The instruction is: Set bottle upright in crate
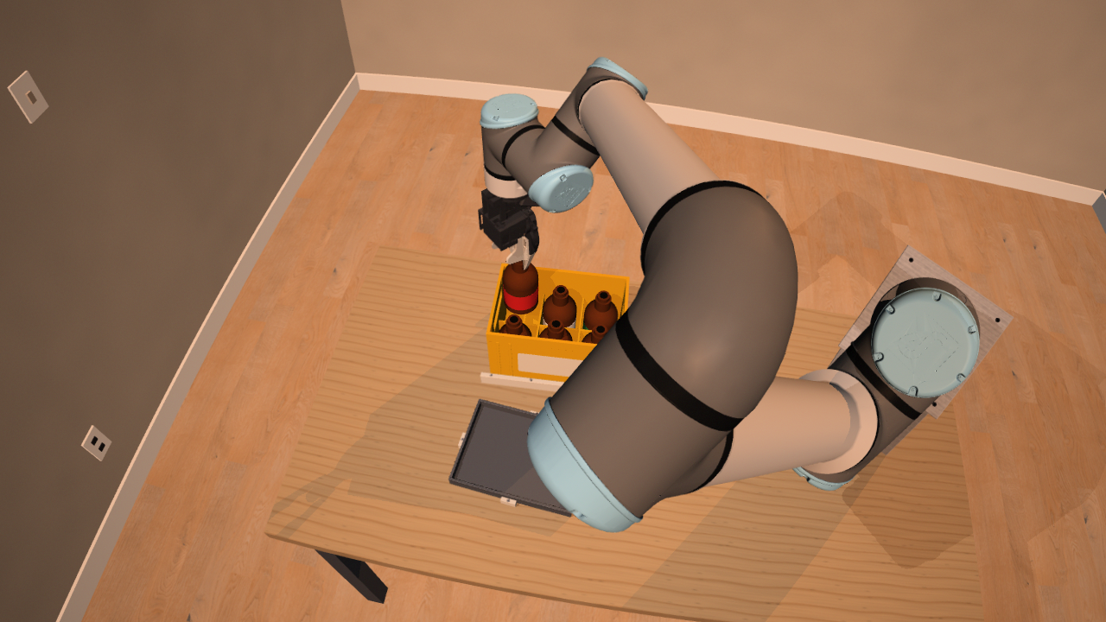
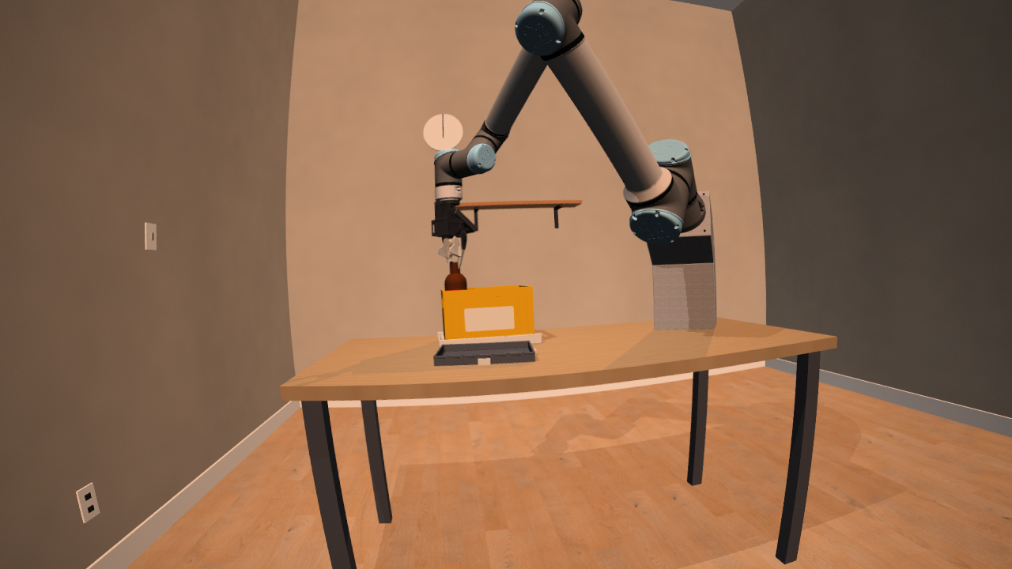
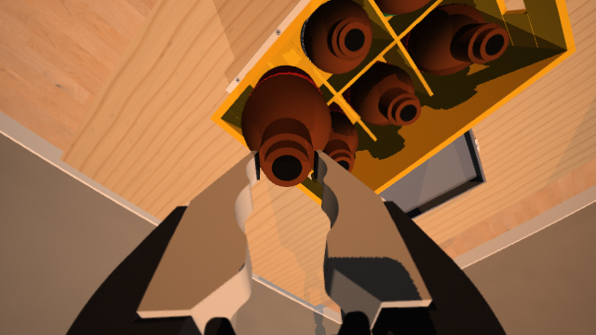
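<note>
Found the arm (image 1: pixel 719 286) (image 2: pixel 601 113) sharply bent: in the exterior view, rising from the pedestal (image 2: pixel 682 297) at right to an elbow at the upper edge, then descending to a wrist left of centre, directed straight down. In the top view, noted large arm segments across the centre and right, hiding the right end of the crate (image 1: pixel 506 357) (image 2: pixel 452 311) (image 3: pixel 447 126) and part of the tray (image 1: pixel 494 441) (image 2: pixel 484 352) (image 3: pixel 433 181).

Found the end effector (image 1: pixel 523 263) (image 2: pixel 454 263) (image 3: pixel 287 153) above the crate's rear left compartment as seen from the top, closed on the neck of the brown bottle with a red label (image 1: pixel 520 286) (image 2: pixel 455 281) (image 3: pixel 286 112). In the wrist view, noted one finger on each side of the neck, below the upper centre.

Found this bottle upright, partly inside the compartment, higher than the five other brown bottles (image 1: pixel 558 309) (image 3: pixel 335 51). Unable to tell any contact with the crate bottom.

Found crate and tray level on the surface (image 1: pixel 371 464) (image 2: pixel 601 353) (image 3: pixel 154 93): at left of centre in the exterior view, tray in front. Noted a pale strip (image 1: pixel 518 378) (image 2: pixel 488 339) (image 3: pixel 261 51) along the crate's foot.
</note>
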`<state>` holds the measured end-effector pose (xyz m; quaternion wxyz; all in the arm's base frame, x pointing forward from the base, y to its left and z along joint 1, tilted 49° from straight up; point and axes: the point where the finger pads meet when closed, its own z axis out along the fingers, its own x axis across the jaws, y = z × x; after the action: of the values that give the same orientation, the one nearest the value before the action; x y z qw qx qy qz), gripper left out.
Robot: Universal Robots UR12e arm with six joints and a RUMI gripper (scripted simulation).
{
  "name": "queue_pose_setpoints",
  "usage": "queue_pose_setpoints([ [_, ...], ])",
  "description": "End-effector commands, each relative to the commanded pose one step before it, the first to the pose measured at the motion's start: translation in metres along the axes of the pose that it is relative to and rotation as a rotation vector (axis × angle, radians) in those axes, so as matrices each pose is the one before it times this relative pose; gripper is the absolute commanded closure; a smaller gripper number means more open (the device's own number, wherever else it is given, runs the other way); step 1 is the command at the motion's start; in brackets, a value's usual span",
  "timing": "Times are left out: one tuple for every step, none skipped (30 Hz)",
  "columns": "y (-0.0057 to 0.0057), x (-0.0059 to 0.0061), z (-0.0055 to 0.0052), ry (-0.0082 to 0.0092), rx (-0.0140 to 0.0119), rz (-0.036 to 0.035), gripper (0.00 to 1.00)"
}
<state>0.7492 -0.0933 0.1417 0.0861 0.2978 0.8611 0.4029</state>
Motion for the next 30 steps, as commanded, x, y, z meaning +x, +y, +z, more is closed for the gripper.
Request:
queue_pose_setpoints([
  [0.00019, -0.0006, 0.00125, -0.00121, -0.00004, -0.0005, 1.0],
  [0.0, 0.0, 0.00058, 0.0, 0.0, 0.0, 1.0],
  [0.0, 0.0, 0.00065, 0.0, 0.0, 0.0, 1.0],
  [0.0, 0.0, 0.00071, 0.0, 0.0, 0.0, 1.0],
  [0.0, 0.0, 0.00077, 0.0, 0.0, 0.0, 1.0],
  [0.0, 0.0, 0.00082, 0.0, 0.0, 0.0, 1.0],
  [0.0, 0.0, 0.00088, 0.0, 0.0, 0.0, 1.0],
  [0.0, 0.0, 0.00093, 0.0, 0.0, 0.0, 1.0],
  [0.0, 0.0, 0.0, 0.0, 0.0, 0.0, 1.0],
  [0.0, 0.0, 0.0, 0.0, 0.0, 0.0, 1.0],
  [0.0, 0.0, 0.00098, 0.0, 0.0, 0.0, 1.0],
  [0.0, 0.0, 0.00102, 0.0, 0.0, 0.0, 1.0],
  [0.0, 0.0, 0.00107, 0.0, 0.0, 0.0, 1.0],
  [0.0, 0.0, 0.0011, 0.0, 0.0, 0.0, 1.0],
  [0.0, 0.0, 0.00114, 0.0, 0.0, 0.0, 1.0],
  [0.0, 0.0, 0.00116, 0.0, 0.0, 0.0, 1.0],
  [0.0, 0.0, 0.00119, 0.0, 0.0, 0.0, 1.0],
  [0.0, 0.0, 0.00121, 0.0, 0.0, 0.0, 1.0],
  [0.0, 0.0, 0.00122, 0.0, 0.0, 0.0, 1.0],
  [0.0, 0.0, 0.00123, 0.0, 0.0, 0.0, 1.0],
  [0.0, 0.0, 0.00123, 0.0, 0.0, 0.0, 1.0],
  [0.0, 0.0, 0.00123, 0.0, 0.0, 0.0, 1.0],
  [0.0, 0.0, 0.00122, 0.0, 0.0, 0.0, 1.0],
  [0.0, 0.0, 0.00121, 0.0, 0.0, 0.0, 1.0],
  [0.0, 0.0, 0.00119, 0.0, 0.0, 0.0, 1.0],
  [0.0, 0.0, 0.0, 0.0, 0.0, 0.0, 1.0],
  [0.0, 0.0, 0.0, 0.0, 0.0, 0.0, 1.0],
  [0.0, 0.0, 0.00116, 0.0, 0.0, 0.0, 1.0],
  [0.0, 0.0, 0.00114, 0.0, 0.0, 0.0, 1.0],
  [0.0, 0.0, 0.0011, 0.0, 0.0, 0.0, 1.0],
])
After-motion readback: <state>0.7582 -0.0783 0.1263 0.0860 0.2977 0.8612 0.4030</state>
